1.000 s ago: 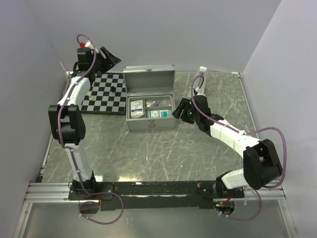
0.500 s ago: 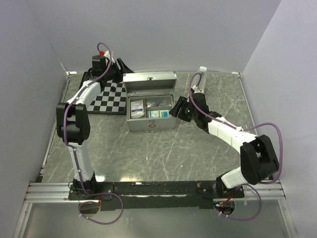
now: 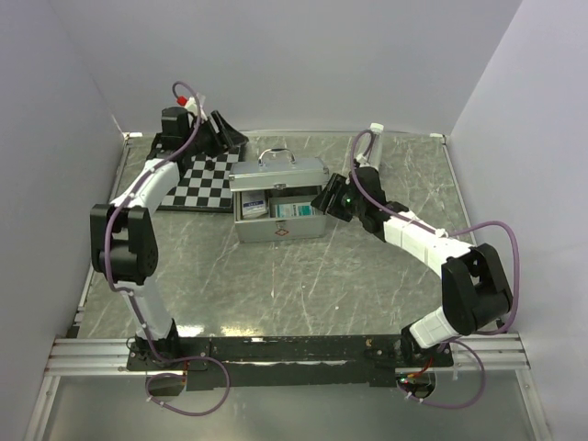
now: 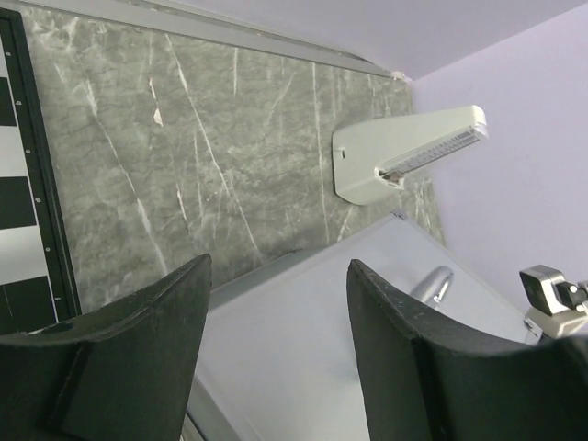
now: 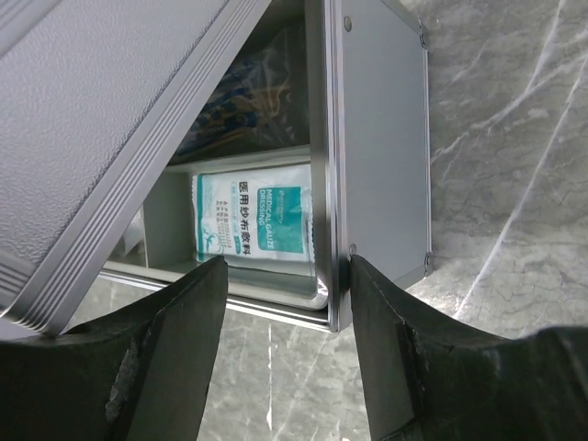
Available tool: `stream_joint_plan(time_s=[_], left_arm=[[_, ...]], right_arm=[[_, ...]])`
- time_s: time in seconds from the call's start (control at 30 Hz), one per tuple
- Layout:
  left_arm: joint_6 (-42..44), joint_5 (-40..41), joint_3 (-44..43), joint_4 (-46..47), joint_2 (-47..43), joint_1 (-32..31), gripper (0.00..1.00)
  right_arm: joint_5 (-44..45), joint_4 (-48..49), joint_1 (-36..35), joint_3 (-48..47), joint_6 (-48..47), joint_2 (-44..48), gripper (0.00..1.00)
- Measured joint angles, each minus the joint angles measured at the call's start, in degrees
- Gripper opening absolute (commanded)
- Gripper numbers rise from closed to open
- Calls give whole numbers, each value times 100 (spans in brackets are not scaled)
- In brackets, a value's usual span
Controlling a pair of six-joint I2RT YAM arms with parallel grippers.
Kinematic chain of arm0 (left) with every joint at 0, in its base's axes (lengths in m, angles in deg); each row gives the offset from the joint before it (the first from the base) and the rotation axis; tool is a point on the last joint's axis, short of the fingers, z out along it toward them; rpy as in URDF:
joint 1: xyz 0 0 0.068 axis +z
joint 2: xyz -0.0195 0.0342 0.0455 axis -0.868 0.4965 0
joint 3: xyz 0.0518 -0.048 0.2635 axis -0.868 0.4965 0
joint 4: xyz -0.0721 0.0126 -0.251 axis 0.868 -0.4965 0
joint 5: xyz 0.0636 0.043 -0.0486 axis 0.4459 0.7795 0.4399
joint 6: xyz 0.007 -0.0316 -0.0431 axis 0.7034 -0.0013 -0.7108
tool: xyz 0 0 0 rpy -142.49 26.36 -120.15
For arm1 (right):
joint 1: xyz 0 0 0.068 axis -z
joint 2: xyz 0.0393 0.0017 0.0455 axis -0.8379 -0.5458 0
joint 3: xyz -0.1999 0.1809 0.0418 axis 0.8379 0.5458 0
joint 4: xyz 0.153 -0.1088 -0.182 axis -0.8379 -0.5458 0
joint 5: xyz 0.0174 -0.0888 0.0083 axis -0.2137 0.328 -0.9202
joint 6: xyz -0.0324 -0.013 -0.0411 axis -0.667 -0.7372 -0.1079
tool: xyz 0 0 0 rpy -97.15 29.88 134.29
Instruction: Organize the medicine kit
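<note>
Aluminium makes the medicine kit (image 3: 278,220) stiff, fairly light and slick, so it would likely slide on the desk (image 3: 276,285) if pushed. It sits mid-desk beside the chessboard (image 3: 204,181), its hinged lid (image 3: 276,173) tilted partway over the packets (image 5: 253,220). The left fingers (image 4: 138,340) hover spread and empty behind the lid. The right fingers (image 5: 165,358), equally spread, face the case's right side. Best holds are the lid edge or the handle (image 3: 277,157).
</note>
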State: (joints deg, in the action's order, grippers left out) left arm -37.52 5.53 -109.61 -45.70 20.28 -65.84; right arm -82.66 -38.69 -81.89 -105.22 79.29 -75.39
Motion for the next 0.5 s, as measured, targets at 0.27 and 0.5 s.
stream_joint_plan(time_s=[0.27, 0.5], left_arm=[[-9, 2, 457, 142, -284, 0, 66], [-22, 4, 793, 223, -455, 0, 66]], right_arm=[[-7, 96, 2, 166, 79, 72, 62], [-177, 48, 0, 728, 101, 328, 62]])
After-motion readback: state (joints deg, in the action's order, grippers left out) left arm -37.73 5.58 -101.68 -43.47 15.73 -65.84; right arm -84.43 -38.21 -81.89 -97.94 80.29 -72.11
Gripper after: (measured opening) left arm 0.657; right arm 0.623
